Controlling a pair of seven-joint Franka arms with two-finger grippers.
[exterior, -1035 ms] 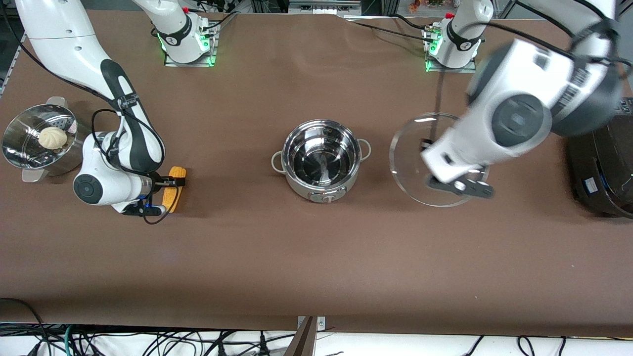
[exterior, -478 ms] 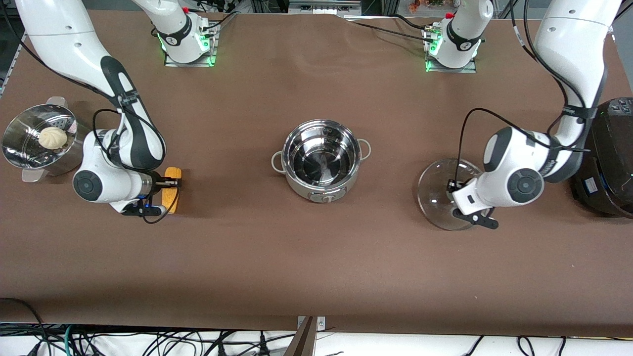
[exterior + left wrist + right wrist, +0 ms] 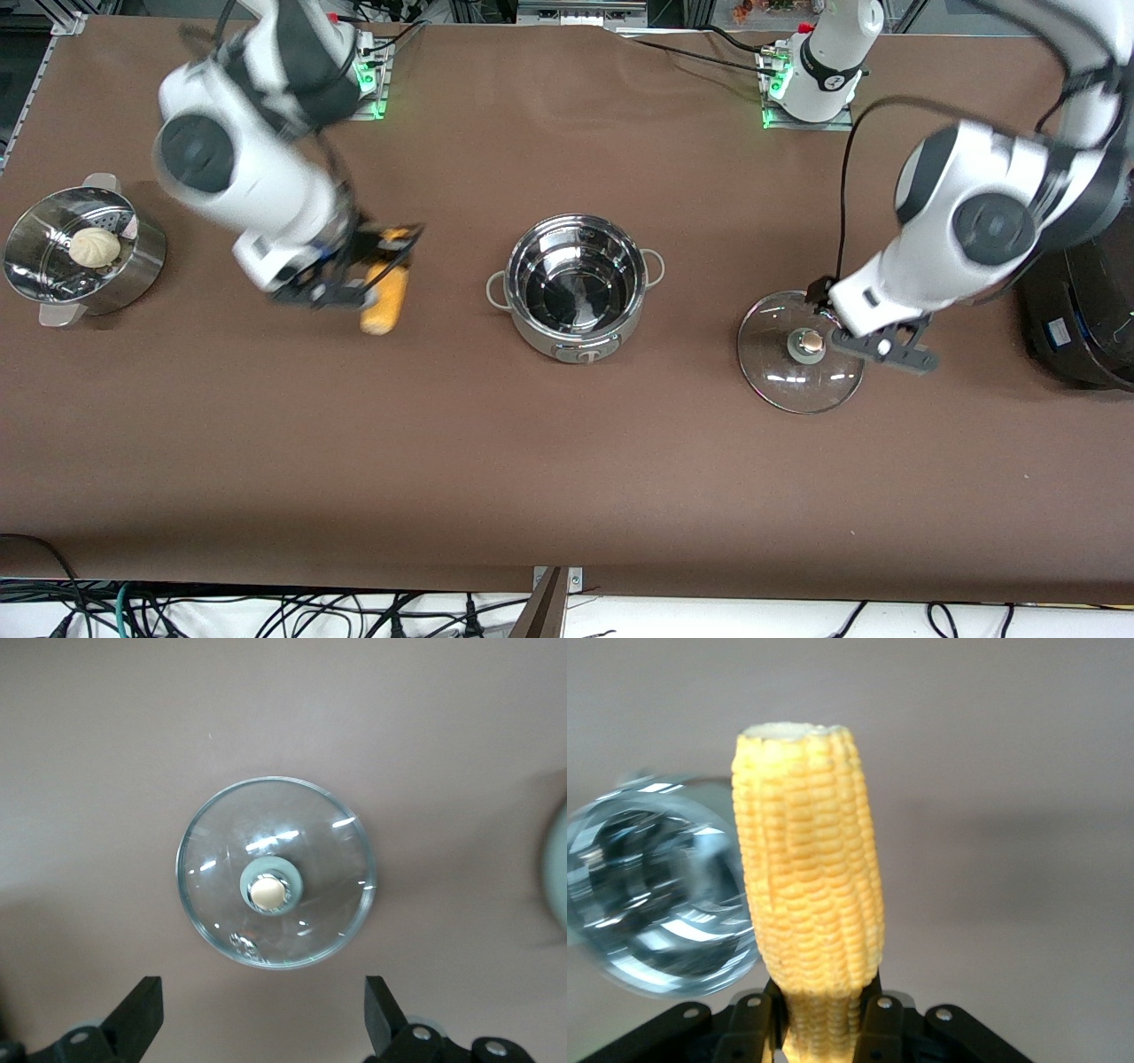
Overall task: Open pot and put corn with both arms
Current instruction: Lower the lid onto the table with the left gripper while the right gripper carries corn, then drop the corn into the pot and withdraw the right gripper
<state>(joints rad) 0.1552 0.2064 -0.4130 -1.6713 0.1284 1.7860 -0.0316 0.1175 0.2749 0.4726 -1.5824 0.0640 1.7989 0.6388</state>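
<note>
Yellow-orange corn (image 3: 808,877), shiny steel pot (image 3: 576,283), clear lid (image 3: 276,871) with cream-coloured knob, brown table (image 3: 567,461).

A high front camera faced both arm bases and took in the whole table (image 3: 567,461), while the left wrist camera looked straight down on the glass lid (image 3: 276,872) from close above and the right wrist camera, closer still, caught the corn (image 3: 811,881), both seen in the front view.
</note>
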